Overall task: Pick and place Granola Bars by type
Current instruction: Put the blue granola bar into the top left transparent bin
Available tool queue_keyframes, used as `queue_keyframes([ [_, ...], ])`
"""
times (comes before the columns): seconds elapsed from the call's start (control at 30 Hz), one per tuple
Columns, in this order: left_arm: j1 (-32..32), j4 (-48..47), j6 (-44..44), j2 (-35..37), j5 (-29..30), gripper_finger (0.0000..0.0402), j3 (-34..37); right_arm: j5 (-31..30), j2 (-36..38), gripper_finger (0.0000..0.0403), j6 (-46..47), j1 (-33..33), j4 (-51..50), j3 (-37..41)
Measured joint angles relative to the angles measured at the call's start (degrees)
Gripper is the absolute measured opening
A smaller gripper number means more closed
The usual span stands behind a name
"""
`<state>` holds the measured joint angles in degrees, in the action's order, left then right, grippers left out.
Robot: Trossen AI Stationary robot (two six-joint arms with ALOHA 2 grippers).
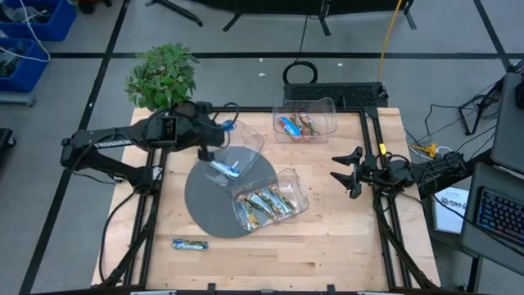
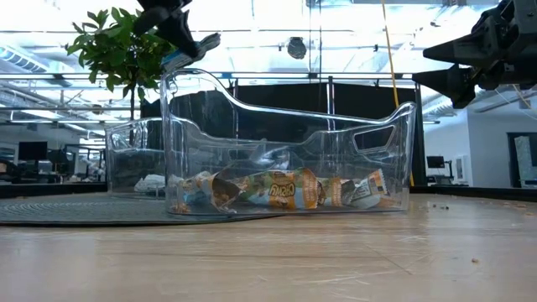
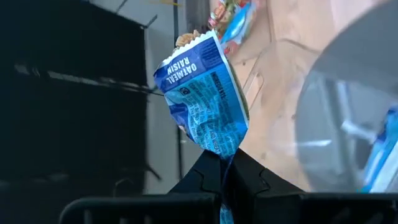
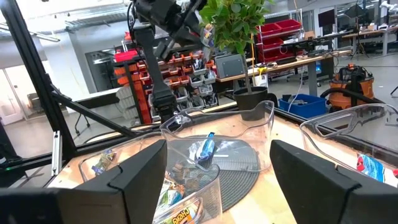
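Left wrist view: bright blue crinkly foil-wrapped granola bar [image 3: 204,99] is held aloft over the table, clamped at one end by the left gripper [image 3: 225,163]. Judged light, soft, slippery; best pinched at the end seam. Right gripper [image 1: 350,172] waits, fingers apart.

**Where things are lying on the table**

A round mat [image 1: 205,205] is lying left of the table's middle. One bin [image 1: 243,146] is sitting on its back edge with one bar [image 1: 225,169] inside. A second bin [image 1: 274,201] is overlapping the mat's right edge, holding several bars [image 1: 266,202]. A third bin [image 1: 305,119] is standing behind, near the back edge, with bars [image 1: 296,125] inside. A single bar [image 1: 189,243] is lying in front of the mat. A plant [image 1: 161,75] is standing at the back left corner.
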<state>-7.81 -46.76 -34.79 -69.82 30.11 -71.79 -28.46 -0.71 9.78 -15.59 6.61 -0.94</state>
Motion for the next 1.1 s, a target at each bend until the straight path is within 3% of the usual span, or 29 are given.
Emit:
queue_keyframes([
  [0.2,-0.21,0.02,-12.18,0.0,1.53,0.0008,0.0,-0.01,0.0,0.0279,0.0,0.0,0.0,-0.01],
  [0.53,-5.92,-9.33,-19.35,-5.7,0.64,0.0008,-8.81,0.01,0.0,0.0279,0.0,0.0,-0.01,-0.01],
  [0.67,-8.18,-13.83,-20.66,-9.9,-2.97,0.0008,-12.28,0.01,0.01,0.0279,0.0,-0.01,-0.02,0.0],
  [1.1,-9.01,-18.06,-25.41,-22.27,-15.33,0.0008,-12.46,0.0,0.0,0.0279,0.0,0.0,0.0,0.0],
])
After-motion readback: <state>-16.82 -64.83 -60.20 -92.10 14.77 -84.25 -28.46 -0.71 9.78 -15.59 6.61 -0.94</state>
